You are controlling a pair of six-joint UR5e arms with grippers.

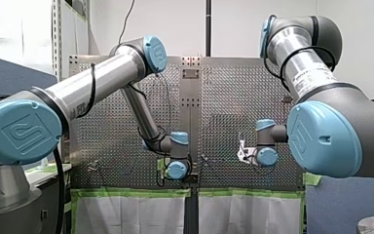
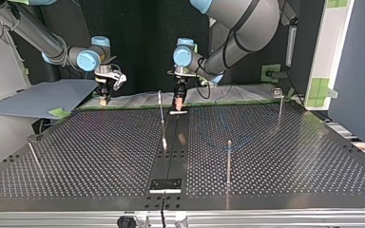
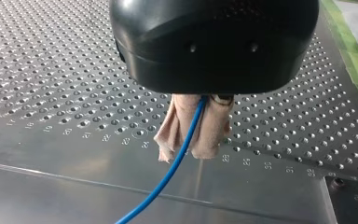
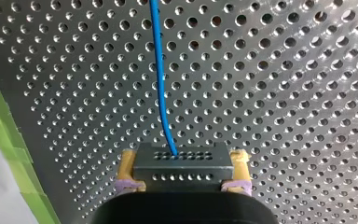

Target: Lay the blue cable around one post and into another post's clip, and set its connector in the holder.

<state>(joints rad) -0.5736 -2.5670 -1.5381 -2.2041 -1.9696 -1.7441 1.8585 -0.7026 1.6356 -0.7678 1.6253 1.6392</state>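
Note:
In the left wrist view my left gripper (image 3: 193, 151) has its beige pads (image 3: 212, 130) shut on the blue cable (image 3: 177, 158), which runs out from between them over the perforated table. In the right wrist view my right gripper (image 4: 184, 157) holds a black connector block (image 4: 182, 168) between its yellow pads (image 4: 127, 163), and the blue cable (image 4: 161, 84) leads away from the block. In the top view my left gripper (image 2: 178, 104) hangs just above the table's far middle. My right gripper (image 2: 105, 98) hovers at that view's far left.
Thin metal posts stand on the table in the top view: one (image 2: 161, 114) beside my left gripper, one (image 2: 228, 161) nearer, one (image 2: 280, 108) at the far right, one (image 2: 33, 154) at the left. A black holder plate (image 2: 166, 185) sits at the near middle edge.

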